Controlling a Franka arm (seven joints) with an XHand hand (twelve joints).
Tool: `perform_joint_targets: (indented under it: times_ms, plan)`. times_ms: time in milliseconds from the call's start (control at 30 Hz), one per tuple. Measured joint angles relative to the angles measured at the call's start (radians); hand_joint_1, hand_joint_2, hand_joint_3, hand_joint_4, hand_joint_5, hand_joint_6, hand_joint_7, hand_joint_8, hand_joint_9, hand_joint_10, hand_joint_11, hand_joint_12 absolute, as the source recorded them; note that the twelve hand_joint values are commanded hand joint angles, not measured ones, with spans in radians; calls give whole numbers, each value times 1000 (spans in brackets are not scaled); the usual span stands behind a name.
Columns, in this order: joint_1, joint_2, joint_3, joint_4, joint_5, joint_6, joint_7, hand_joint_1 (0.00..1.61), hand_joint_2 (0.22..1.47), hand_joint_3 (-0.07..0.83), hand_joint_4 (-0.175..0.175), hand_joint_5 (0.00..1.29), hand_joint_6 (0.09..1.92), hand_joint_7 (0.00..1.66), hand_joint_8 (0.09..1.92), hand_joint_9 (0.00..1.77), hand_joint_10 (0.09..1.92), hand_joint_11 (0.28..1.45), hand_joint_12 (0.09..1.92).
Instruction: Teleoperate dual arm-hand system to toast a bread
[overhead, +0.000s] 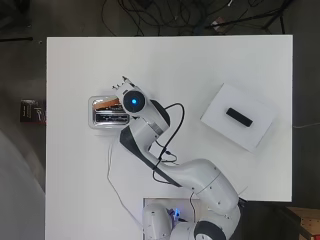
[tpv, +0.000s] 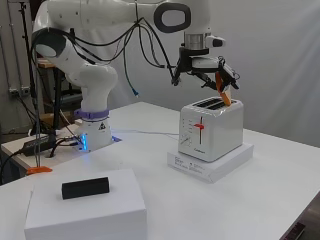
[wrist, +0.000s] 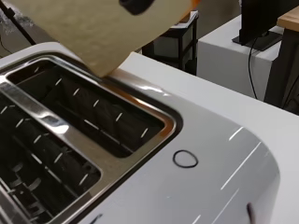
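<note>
Orange-crusted bread (tpv: 224, 93) is pinched in my hand (tpv: 216, 70), its lower corner touching the toaster (tpv: 210, 129) slot's rim; insertion and lever (tpv: 199, 126) remain.

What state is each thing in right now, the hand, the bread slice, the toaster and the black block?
Hand: shut on the bread slice.
Bread slice: tilted, lower corner at a slot's rim, not inserted.
Toaster: upright, both slots empty.
Black block: lying flat on the white box.
</note>
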Motion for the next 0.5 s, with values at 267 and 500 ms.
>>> perform_joint_targets:
  times_ms: [267, 500]
  plan:
    - [-112, 28, 48, -90, -85, 93, 221, 1313, 1143, 1, -81, 349, 486, 980, 1035, 1387, 443, 801, 794]
    - [-120, 54, 30, -26, 99, 103, 230, 1471, 1080, 1, 39, 415, 87, 918, 933, 1102, 1034, 602, 1081]
